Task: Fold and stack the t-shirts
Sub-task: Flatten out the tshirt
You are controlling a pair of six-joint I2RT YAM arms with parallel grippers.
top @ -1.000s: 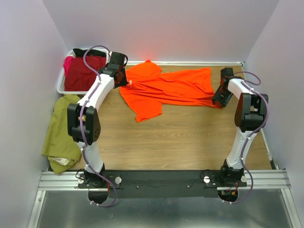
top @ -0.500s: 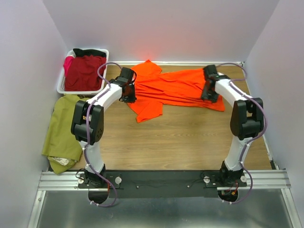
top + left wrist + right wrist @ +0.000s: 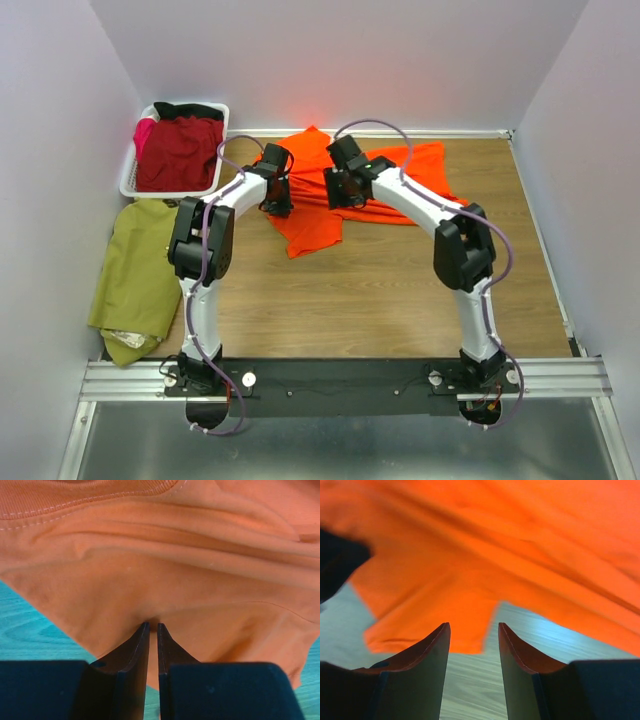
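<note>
The orange t-shirt [image 3: 312,228], at the table's [image 3: 400,290] far middle, lies under my left gripper [image 3: 152,625], nearly shut but empty, while my right gripper [image 3: 473,625] gapes empty, and a one-sided pull could, I reckon, slip or bunch it.

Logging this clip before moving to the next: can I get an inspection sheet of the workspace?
Surface: wood-grain table.
Job's things: orange t-shirt crumpled at back centre; dark red t-shirt in the basket; olive t-shirt at the left edge.
Clutter: white basket, back left.
Tools: left tool nearly shut but empty, over the orange t-shirt; right tool open, by the same shirt.
Cables: purple cables looped along both arms.
Surroundings: plain walls on three sides.
</note>
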